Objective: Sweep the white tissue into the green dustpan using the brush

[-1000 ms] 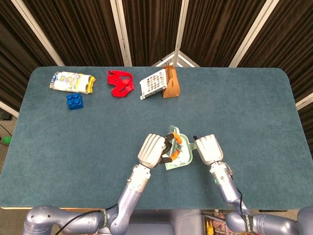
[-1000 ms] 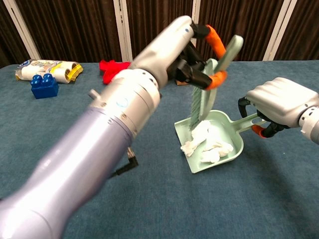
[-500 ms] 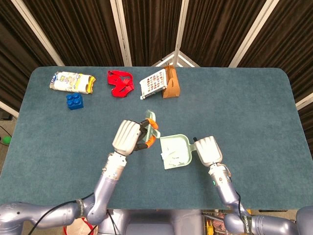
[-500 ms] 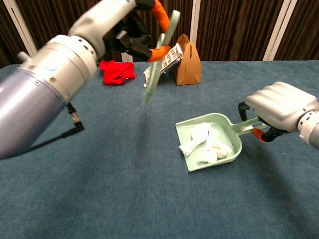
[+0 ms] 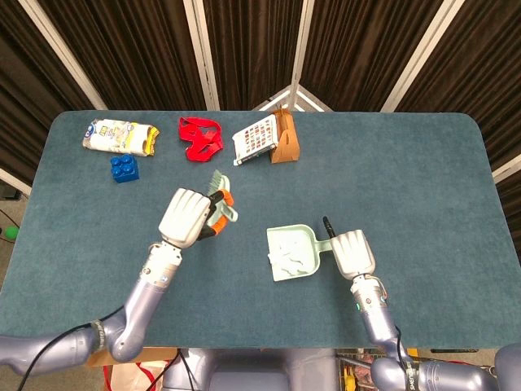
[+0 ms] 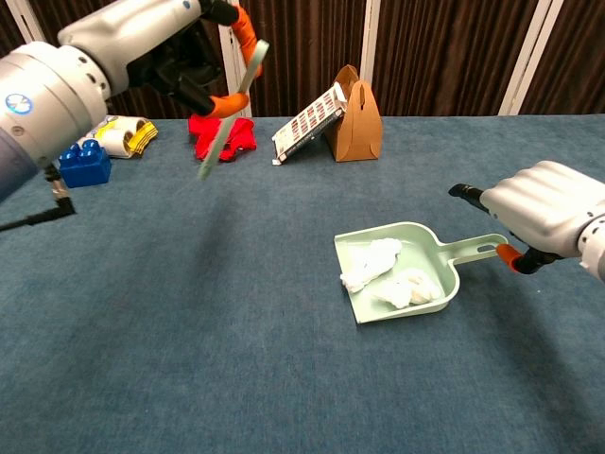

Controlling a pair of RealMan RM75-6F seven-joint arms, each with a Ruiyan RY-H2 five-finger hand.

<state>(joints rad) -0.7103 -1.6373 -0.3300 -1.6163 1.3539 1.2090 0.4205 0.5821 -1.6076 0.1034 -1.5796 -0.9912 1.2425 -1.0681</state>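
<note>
The green dustpan (image 5: 309,265) (image 6: 444,276) lies flat on the blue table, right of centre. Crumpled white tissue (image 5: 285,254) (image 6: 371,264) sits inside it in a few pieces. My right hand (image 5: 352,254) (image 6: 548,216) is opening at the end of the dustpan's handle (image 6: 477,249), where an orange tip shows under the fingers. My left hand (image 5: 191,218) (image 6: 156,47) holds the pale green brush (image 5: 221,194) (image 6: 230,109) by its handle. The brush hangs in the air, bristles down, well left of the dustpan and clear of it.
Along the far side lie a snack packet (image 5: 120,136), a blue brick (image 5: 124,167), a red cloth (image 5: 200,138), a printed card pack (image 5: 255,140) and a brown paper box (image 5: 284,140). The table's edge runs close to my arms.
My left hand has carried the brush from above the dustpan away to the left. The tissue stays in the pan. My right hand has shifted slightly back along the handle.
</note>
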